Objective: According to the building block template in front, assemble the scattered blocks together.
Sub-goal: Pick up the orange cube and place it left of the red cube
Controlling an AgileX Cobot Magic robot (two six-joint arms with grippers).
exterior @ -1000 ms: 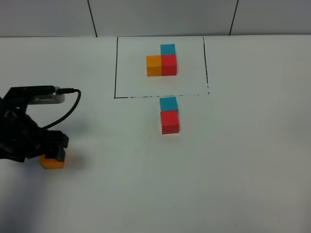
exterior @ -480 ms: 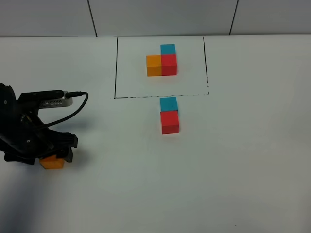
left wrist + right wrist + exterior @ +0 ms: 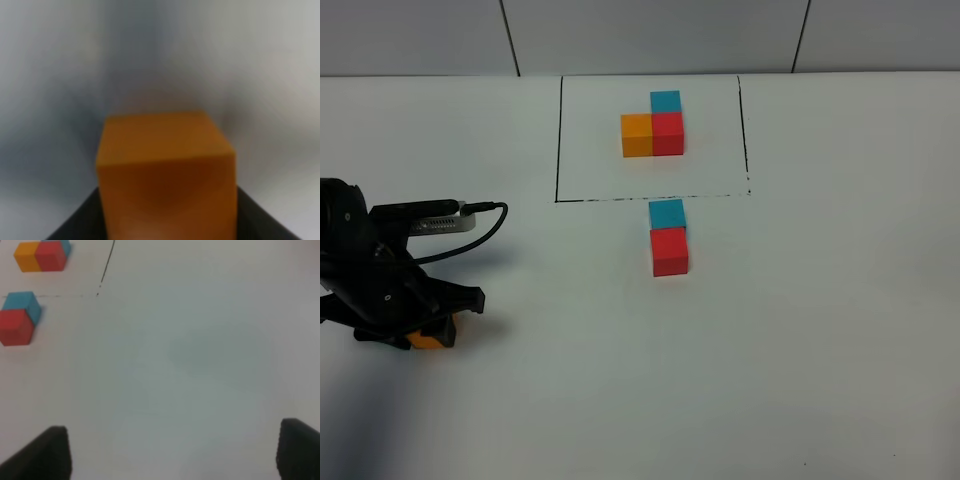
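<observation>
We have the left gripper [image 3: 426, 328] clamped on the orange cube [image 3: 165, 170] between its jaws, gripping flat opposite sides of what we judge a light, stiff, matte block, while the right gripper [image 3: 175, 452] stands apart, empty.

High view: you see the building block template [image 3: 653, 128] at the rear centre of the tabletop [image 3: 820, 330], inside the drawn frame [image 3: 558, 140]; before the frame's front line sit two loose blocks, touching; the rear loose block [image 3: 667, 213] lies just beside that line, the front loose block [image 3: 670, 251] directly before it; the third loose block [image 3: 430, 341] lies well apart at the far left, nearer the front, between the fingers of the left gripper [image 3: 425, 330].
</observation>
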